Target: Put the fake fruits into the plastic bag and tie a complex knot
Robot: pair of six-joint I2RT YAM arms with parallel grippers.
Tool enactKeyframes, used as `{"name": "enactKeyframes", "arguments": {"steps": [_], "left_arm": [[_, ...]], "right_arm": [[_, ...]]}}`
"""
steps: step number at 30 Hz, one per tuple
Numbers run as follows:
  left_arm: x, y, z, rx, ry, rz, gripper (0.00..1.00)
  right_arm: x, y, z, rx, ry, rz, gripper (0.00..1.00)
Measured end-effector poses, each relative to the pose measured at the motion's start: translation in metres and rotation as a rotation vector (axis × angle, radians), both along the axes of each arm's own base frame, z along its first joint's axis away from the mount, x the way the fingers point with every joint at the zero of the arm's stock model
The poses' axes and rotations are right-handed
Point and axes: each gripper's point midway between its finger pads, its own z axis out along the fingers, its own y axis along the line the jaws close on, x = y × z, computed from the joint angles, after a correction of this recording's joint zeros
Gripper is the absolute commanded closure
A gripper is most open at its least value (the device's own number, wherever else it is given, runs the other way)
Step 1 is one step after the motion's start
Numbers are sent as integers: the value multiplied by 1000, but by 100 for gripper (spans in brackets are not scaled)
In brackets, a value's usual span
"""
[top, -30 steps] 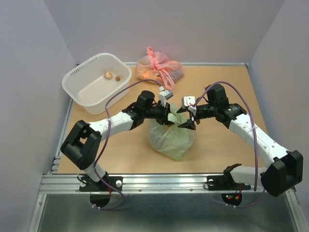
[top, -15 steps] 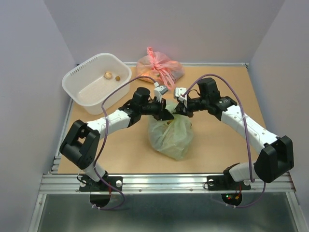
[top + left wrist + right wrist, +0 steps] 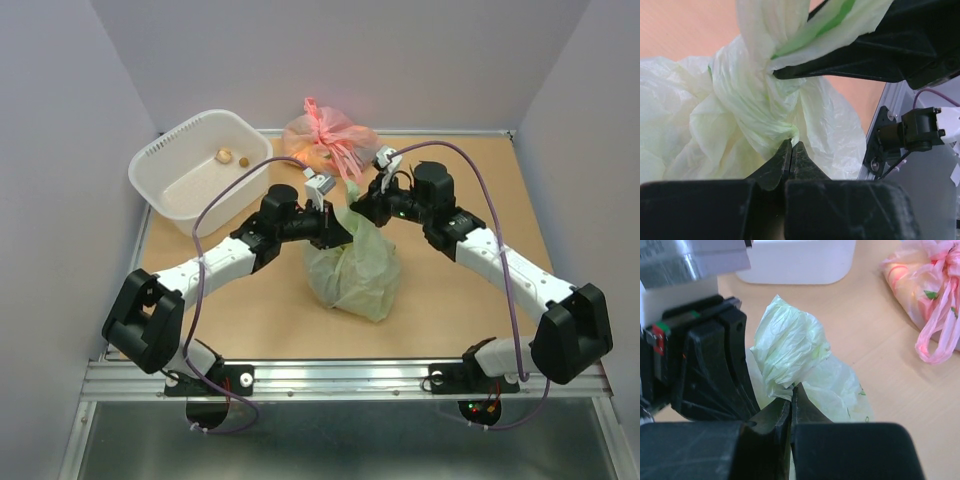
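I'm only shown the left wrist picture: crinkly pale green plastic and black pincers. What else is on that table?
Observer: A white plastic basket stands at the far left, holding two small rounded pieces.
Operator: Anything more?
Observer: A pink tied plastic bag lies at the far edge, behind the pale green plastic bag.
Operator: Those pincers at the top of my picture, are they gripping?
Observer: Yes. The right gripper is shut on a bunched strip at that green bag's neck.
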Motion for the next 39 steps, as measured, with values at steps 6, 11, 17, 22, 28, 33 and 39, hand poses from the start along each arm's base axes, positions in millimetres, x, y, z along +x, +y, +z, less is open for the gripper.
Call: {"name": "enactKeyframes", "arguments": {"steps": [6, 11, 17, 22, 28, 33, 39], "left_arm": [[-3, 1, -19, 57, 15, 45, 100], [1, 4, -26, 62, 20, 90, 100], [8, -5, -26, 29, 37, 124, 100], [14, -17, -33, -10, 71, 133, 100], [16, -28, -44, -45, 129, 134, 100], [15, -30, -54, -35, 169, 142, 100], [16, -30, -54, -37, 176, 151, 100]], "right_arm": [[-2, 5, 6, 133, 114, -113, 100], [-7, 0, 12, 227, 209, -192, 99], [-14, 0, 15, 324, 285, -218, 100], [-16, -1, 8, 345, 329, -236, 100], [-24, 3, 2, 321, 332, -182, 47], [-38, -13, 5, 210, 238, -131, 10], [-29, -60, 59, 229, 156, -163, 23]]}}
